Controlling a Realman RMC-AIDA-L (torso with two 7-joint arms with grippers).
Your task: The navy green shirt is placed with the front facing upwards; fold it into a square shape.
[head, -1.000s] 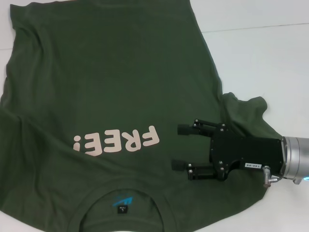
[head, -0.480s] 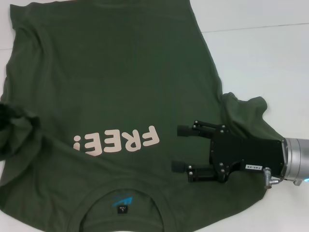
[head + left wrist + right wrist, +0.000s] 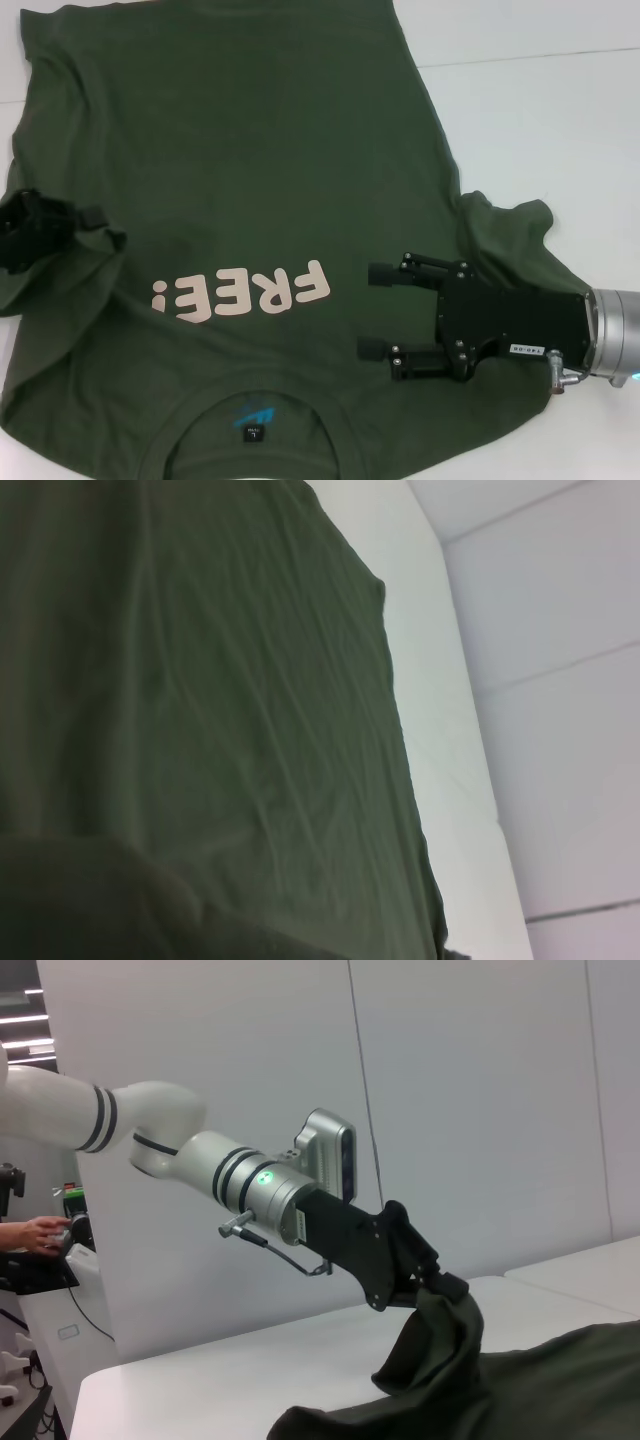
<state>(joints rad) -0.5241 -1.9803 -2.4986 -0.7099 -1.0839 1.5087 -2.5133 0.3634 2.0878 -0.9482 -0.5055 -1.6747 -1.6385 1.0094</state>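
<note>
The navy green shirt [image 3: 230, 150] lies spread front up on the white table, its pale "FREE" lettering [image 3: 245, 293] upside down to me and its collar [image 3: 255, 425] at the near edge. My left gripper [image 3: 98, 230] is at the shirt's left side, shut on the left sleeve, which it holds raised and drawn in over the body. The right wrist view shows that gripper [image 3: 438, 1284] with the cloth hanging from it. My right gripper [image 3: 378, 310] hovers open just above the shirt's right chest, beside the lettering, with nothing between its fingers.
The bare white table [image 3: 540, 120] extends to the right of the shirt, with a seam line across it. The right sleeve [image 3: 510, 225] lies bunched by the right arm. A person's hand [image 3: 40, 1230] and equipment are far off beyond the table.
My left gripper has come in from the left edge, carrying the left sleeve rightward over the shirt. The right gripper has hardly moved.
</note>
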